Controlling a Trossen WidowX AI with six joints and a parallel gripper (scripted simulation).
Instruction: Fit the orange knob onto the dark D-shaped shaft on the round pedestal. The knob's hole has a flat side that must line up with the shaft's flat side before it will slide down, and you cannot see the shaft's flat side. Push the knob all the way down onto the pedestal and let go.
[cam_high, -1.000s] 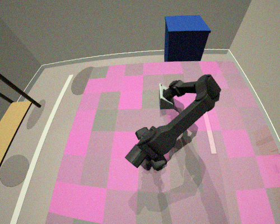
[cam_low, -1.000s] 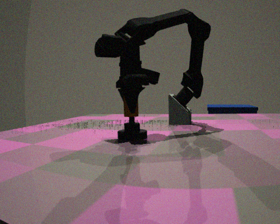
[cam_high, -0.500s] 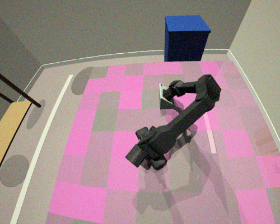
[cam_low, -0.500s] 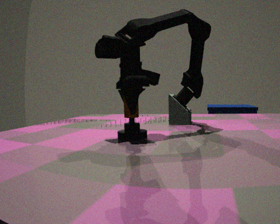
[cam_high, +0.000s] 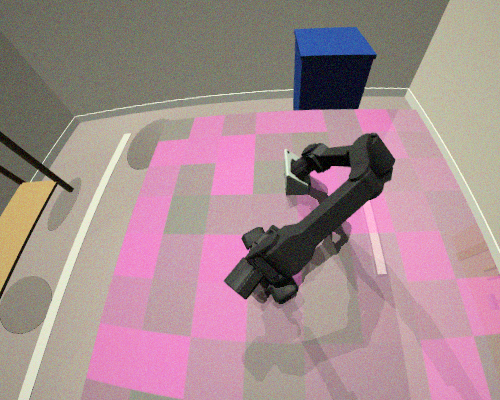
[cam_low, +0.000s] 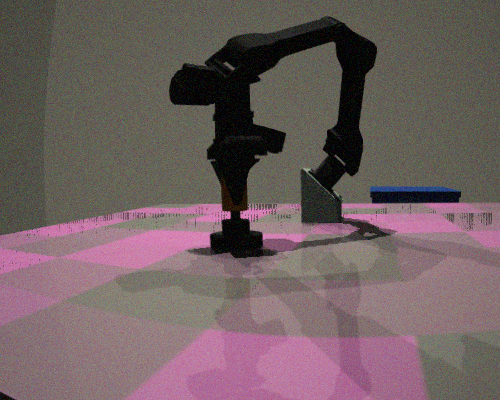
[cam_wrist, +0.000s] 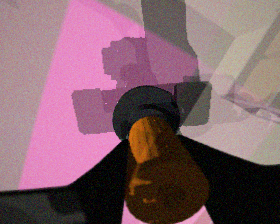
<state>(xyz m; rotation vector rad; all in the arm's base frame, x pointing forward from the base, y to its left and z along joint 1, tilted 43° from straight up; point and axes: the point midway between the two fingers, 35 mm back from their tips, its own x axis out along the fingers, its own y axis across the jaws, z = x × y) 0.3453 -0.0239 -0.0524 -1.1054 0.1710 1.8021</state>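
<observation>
My gripper (cam_low: 237, 198) (cam_wrist: 152, 141) is shut on the orange knob (cam_low: 227, 201) (cam_wrist: 162, 187), which hangs upright between the fingers over the pedestal. The round dark pedestal (cam_low: 236, 242) (cam_wrist: 142, 100) stands on the floor, with a narrower raised step on top. In the exterior view a short length of the dark shaft (cam_low: 235, 215) shows between the knob's underside and that step, so the knob is not touching the pedestal. Whether the shaft's tip is inside the hole is hidden. The wrist view hides the shaft behind the knob. The top view hides knob and pedestal beneath the arm.
The arm's pale wedge-shaped base (cam_high: 295, 185) (cam_low: 317, 205) stands behind and to the right of the pedestal in the exterior view. A blue box (cam_high: 332, 70) (cam_low: 415, 195) is at the back. A yellow-topped table (cam_high: 25, 215) is at the far left of the top view.
</observation>
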